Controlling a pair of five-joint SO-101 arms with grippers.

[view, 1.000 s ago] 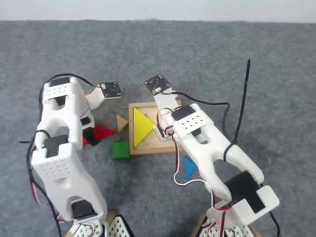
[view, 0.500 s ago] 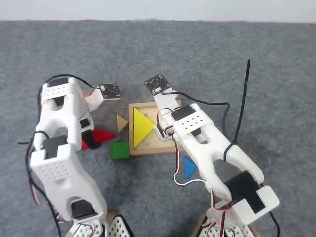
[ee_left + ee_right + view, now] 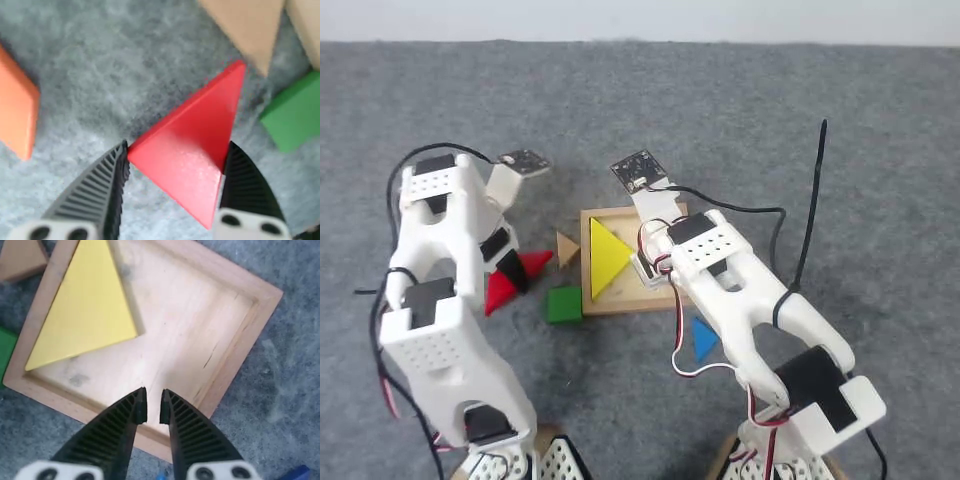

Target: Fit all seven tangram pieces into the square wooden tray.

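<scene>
One red triangle (image 3: 192, 145) pinched in left claw (image 3: 177, 152), orange piece (image 3: 15, 110) cut off

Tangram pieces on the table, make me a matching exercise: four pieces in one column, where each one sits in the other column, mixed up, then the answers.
Pieces
1. red triangle
2. yellow triangle
3. green square
4. blue piece

Places
A. on the carpet beside the right arm
B. inside the wooden tray
C. between the jaws of the left gripper
D. on the carpet by a corner of the wooden tray

Pairs: 1-C, 2-B, 3-D, 4-A
</scene>
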